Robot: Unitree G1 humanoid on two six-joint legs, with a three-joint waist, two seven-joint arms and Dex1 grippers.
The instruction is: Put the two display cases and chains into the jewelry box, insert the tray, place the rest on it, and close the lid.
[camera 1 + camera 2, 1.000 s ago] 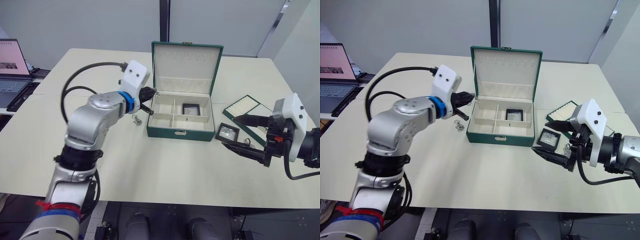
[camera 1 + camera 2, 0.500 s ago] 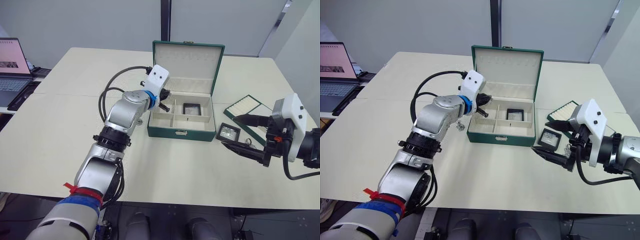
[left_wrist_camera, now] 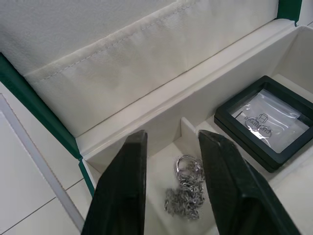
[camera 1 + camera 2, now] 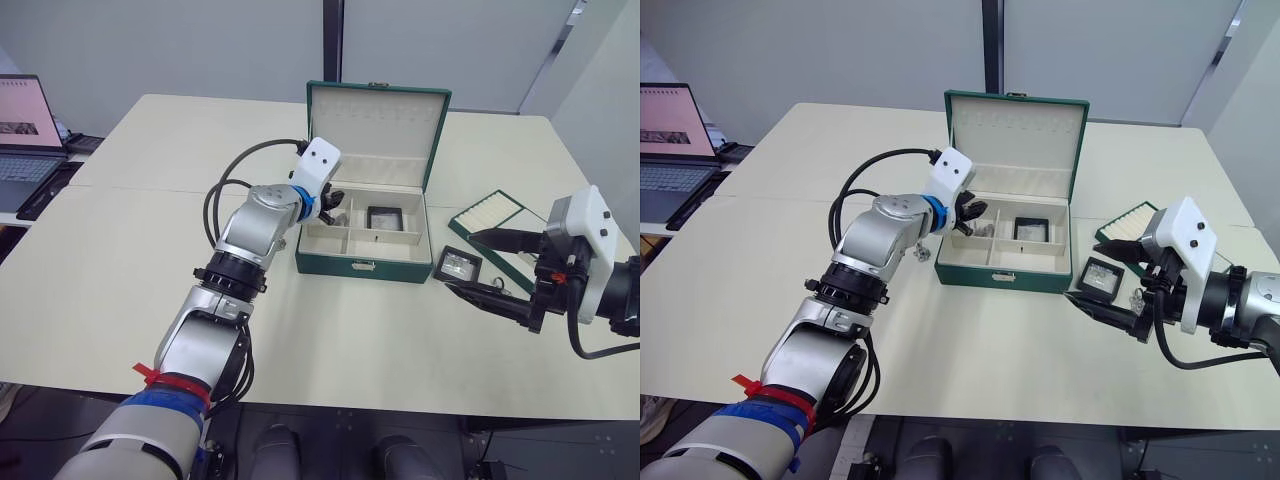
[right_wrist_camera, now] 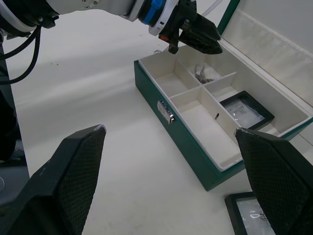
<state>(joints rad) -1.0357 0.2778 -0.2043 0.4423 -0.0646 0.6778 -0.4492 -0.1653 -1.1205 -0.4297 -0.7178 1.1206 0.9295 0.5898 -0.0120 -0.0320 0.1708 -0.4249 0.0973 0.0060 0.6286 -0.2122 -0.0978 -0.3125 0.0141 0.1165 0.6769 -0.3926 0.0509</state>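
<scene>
We see a large cream table [image 4: 120, 300] with a thin seam running across its top. Beside the table's far left corner sits an open laptop [image 4: 24, 140], its screen lit and its keyboard facing the table, resting on a lower dark surface. Behind the table stands a pale wall [image 4: 180, 45] with a dark vertical strip [image 4: 331, 40] rising just past the table's far edge.

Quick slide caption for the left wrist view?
Open left gripper above a silver chain lying in the jewelry box, beside a display case.
</scene>
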